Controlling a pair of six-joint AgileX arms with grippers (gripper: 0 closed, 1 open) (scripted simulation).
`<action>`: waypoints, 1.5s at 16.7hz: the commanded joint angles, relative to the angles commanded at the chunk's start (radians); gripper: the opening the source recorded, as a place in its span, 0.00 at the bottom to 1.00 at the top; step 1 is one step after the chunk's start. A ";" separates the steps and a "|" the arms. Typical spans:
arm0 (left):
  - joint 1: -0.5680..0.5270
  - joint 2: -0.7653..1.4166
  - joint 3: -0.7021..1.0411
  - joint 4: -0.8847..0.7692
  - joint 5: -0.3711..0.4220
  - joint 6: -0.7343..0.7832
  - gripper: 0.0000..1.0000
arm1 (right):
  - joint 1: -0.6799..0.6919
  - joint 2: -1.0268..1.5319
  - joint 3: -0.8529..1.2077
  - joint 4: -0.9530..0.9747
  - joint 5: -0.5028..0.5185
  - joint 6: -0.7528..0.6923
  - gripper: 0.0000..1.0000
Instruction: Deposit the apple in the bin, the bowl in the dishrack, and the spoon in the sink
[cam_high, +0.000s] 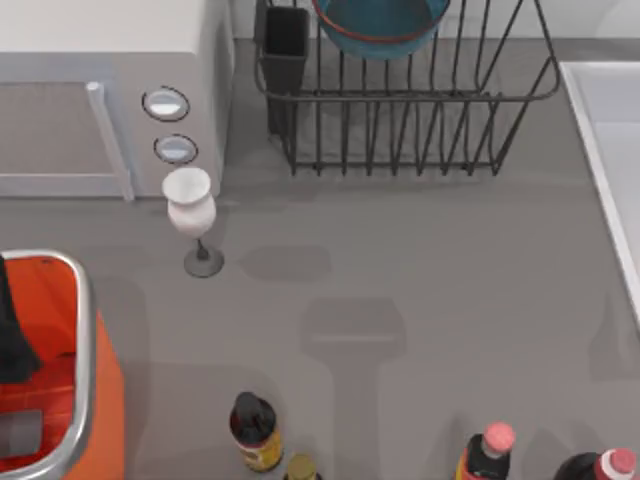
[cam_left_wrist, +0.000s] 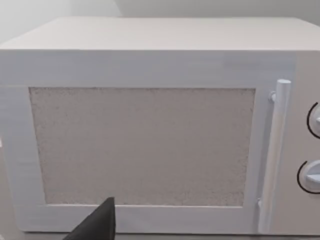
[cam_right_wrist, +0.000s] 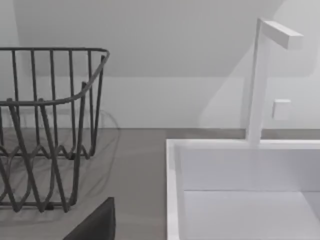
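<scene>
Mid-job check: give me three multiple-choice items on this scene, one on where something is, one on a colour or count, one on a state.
1. Where is the bowl?
A. in the dishrack
B. in the sink
C. in the bin

2. What colour is the goblet?
A. blue
B. white
C. orange

3. How does the goblet stand?
A. on its side
B. upside down
C. upright on its foot

Answers: 1 A, the blue bowl sits among the rack's bars in the top view. 2 B, its cup is white beside the microwave. 3 C, the cup is above the stem and the round foot rests on the table.
</scene>
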 joint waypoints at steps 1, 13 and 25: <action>0.000 0.000 0.000 0.000 0.000 0.000 1.00 | 0.000 0.000 0.000 0.000 0.000 0.000 1.00; 0.000 0.000 0.000 0.000 0.000 0.000 1.00 | -0.161 0.538 0.343 -0.412 0.001 -0.796 1.00; 0.000 0.000 0.000 0.000 0.000 0.000 1.00 | -0.374 1.258 0.784 -0.966 0.009 -1.922 1.00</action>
